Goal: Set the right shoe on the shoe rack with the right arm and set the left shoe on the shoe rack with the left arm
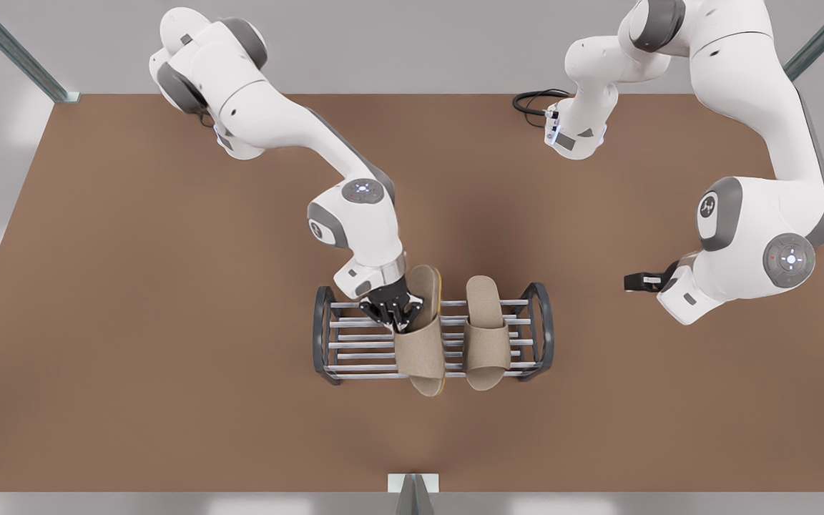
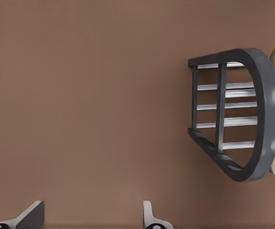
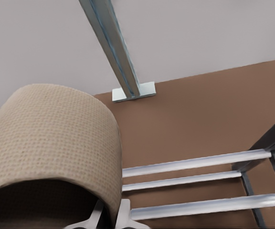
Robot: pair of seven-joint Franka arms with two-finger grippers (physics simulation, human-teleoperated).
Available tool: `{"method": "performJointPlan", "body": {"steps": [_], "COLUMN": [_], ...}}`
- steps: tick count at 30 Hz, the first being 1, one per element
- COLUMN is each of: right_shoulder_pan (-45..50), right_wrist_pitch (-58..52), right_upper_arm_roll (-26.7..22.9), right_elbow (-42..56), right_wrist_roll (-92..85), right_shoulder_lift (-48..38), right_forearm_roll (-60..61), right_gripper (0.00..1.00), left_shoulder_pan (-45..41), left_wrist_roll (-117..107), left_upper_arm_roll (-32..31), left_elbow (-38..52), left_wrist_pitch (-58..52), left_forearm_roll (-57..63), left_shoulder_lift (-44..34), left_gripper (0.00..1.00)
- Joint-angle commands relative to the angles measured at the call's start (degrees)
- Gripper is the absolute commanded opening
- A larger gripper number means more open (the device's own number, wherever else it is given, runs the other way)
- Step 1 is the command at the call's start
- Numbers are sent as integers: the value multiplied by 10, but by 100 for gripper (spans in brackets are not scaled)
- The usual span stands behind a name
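Table [image 1: 133, 322]: bare brown top lay wide open around the rack on every side.
Shoe rack [image 1: 355, 343]: stood just beneath the right gripper's jaws and well apart from the left gripper's; its bars near the dark arched end frame on the front view's left were uncovered.
Slipper on the rack [image 1: 486, 336]: lay flat across the bars beside the held one, toe overhanging the rack's front edge.
Held slipper [image 1: 419, 343]: was tilted on its edge over the bars, strap pinched between the right jaws.
Right gripper [image 1: 389, 312]: was clenched on that strap.
Left gripper [image 2: 92, 217]: was released, jaws spread, hanging clear over bare table off the rack's other end frame.
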Motion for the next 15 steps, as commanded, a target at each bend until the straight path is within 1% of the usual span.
{"method": "performJointPlan", "body": {"steps": [1, 4, 5, 9, 15], "right_shoulder_pan": [-6, -16, -14, -10, -18], "right_wrist_pitch": [23, 25, 25, 37, 38], "right_upper_arm_roll": [0, 0, -1, -1, -2], "right_elbow": [-21, -20, -20, -38, -51], "right_wrist_roll": [-92, -157, -157, -159, -159], "right_shoulder_lift": [-13, -9, -6, -2, -3], "right_forearm_roll": [-4, -5, -30, -59, -62], "right_gripper": [21, 21, 21, 21, 21], "left_shoulder_pan": [2, -1, -1, 1, 4], "left_wrist_roll": [-2, -2, -2, -2, 0], "left_upper_arm_roll": [0, 0, 0, 0, 0], "left_elbow": [0, 0, 0, 1, 1], "left_wrist_pitch": [-1, -1, -1, -1, -1], "left_forearm_roll": [1, 1, 1, 1, 1], "left_shoulder_lift": [-1, -1, -1, -1, -1], "left_gripper": [100, 100, 100, 100, 100]}}
